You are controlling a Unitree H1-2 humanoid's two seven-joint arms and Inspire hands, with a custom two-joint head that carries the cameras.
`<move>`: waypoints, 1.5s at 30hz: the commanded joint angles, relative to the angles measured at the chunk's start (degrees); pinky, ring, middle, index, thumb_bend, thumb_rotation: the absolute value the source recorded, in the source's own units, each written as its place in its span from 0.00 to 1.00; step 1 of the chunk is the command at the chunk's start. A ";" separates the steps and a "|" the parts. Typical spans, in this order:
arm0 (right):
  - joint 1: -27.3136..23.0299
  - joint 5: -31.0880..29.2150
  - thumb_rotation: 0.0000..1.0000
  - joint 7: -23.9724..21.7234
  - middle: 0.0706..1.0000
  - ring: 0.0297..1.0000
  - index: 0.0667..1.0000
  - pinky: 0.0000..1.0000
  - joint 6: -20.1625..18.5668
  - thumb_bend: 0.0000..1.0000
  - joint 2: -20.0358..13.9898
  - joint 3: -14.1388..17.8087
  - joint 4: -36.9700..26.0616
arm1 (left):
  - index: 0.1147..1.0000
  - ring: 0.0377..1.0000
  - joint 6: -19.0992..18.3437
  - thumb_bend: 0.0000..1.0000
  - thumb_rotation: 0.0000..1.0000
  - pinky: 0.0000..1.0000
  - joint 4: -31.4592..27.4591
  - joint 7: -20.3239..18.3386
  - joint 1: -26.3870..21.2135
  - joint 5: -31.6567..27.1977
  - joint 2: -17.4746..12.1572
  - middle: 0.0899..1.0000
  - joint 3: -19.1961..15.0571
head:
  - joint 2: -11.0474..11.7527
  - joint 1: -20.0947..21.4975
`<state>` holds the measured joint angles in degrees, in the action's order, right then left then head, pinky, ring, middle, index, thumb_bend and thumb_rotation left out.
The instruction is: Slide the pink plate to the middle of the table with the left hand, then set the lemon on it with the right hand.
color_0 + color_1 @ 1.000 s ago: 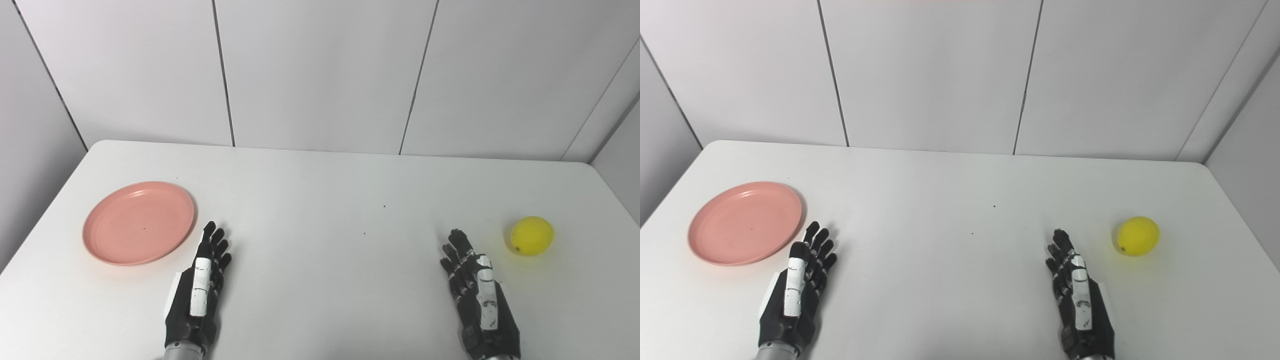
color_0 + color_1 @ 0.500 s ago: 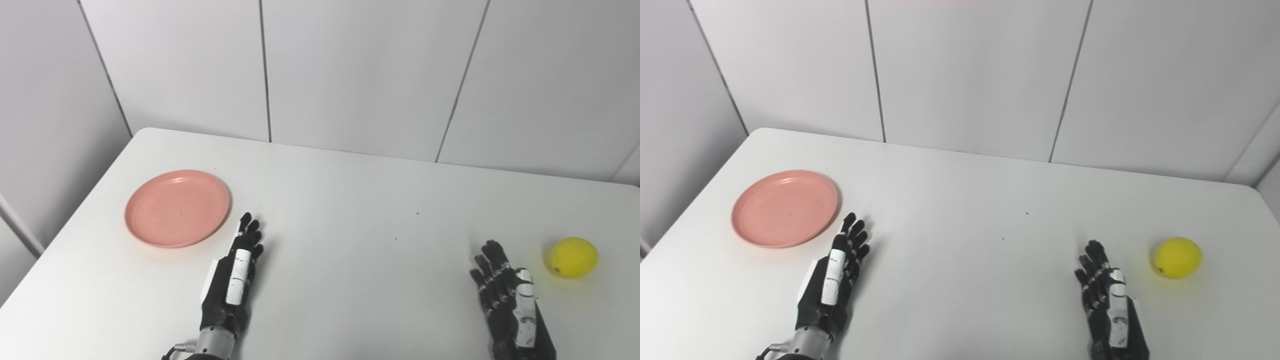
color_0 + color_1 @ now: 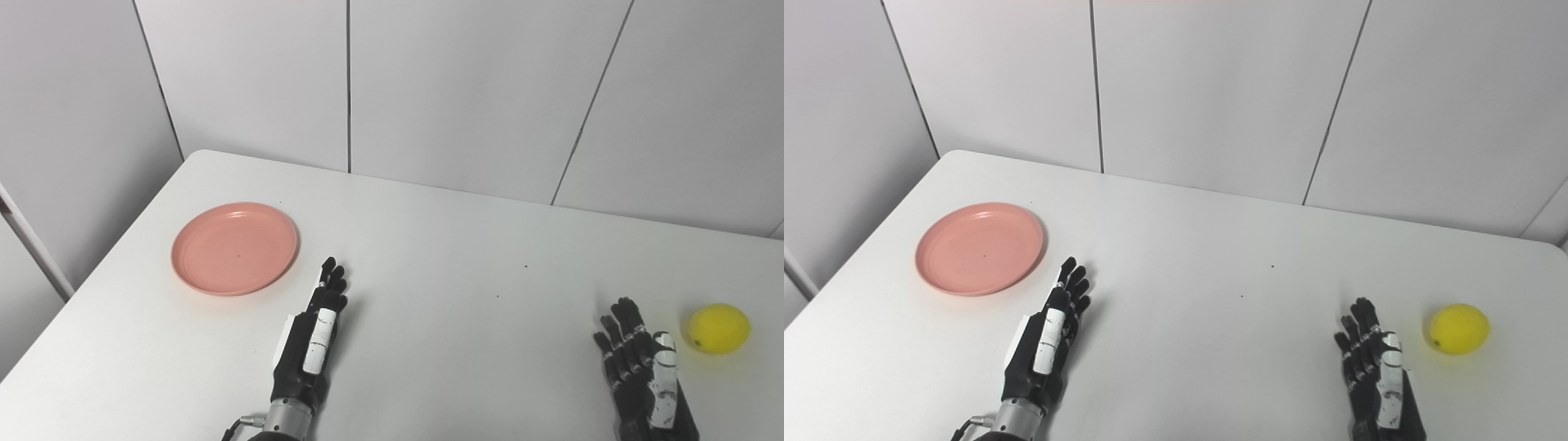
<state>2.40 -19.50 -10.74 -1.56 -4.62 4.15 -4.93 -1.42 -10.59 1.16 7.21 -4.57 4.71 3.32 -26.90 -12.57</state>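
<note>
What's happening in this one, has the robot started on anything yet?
Nothing is being handled yet. The pink plate sits on the left part of the white table, untouched, with the left hand lying open just to its right. The lemon rests near the table's right side, and the right hand lies open beside it, not touching it. Neither step of the task shows as begun.

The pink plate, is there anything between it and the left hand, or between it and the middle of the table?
Nothing visible. The pink plate lies at the table's left with bare tabletop between it and the left hand, and bare tabletop on toward the middle. The lemon sits far right, beside the right hand.
</note>
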 commanded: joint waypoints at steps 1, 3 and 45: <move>1.31 -0.42 1.00 -1.18 1.00 1.00 0.96 1.00 2.33 0.72 -0.28 0.51 3.36 | 1.00 1.00 -0.27 0.78 0.91 1.00 1.61 0.59 2.19 0.47 0.98 0.99 -0.05 | 0.28 0.02; 1.25 -0.38 1.00 -1.10 1.00 1.00 0.96 1.00 2.38 0.72 -0.09 0.50 3.64 | 1.00 1.00 0.13 0.80 0.90 1.00 1.87 0.59 2.19 0.62 0.87 0.99 -0.10 | 0.77 0.12; 2.76 2.01 1.00 -0.30 0.99 1.00 0.94 1.00 1.83 0.70 2.00 -1.73 0.62 | 0.80 0.88 -24.50 0.88 0.96 0.93 -16.39 -4.03 -20.59 -14.96 -14.01 0.85 -10.67 | -0.54 3.63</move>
<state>3.24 -17.11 -10.50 -0.80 -3.60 3.05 -5.99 -25.35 -26.66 -2.09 -10.87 -18.56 -7.95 -6.19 -27.42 -8.88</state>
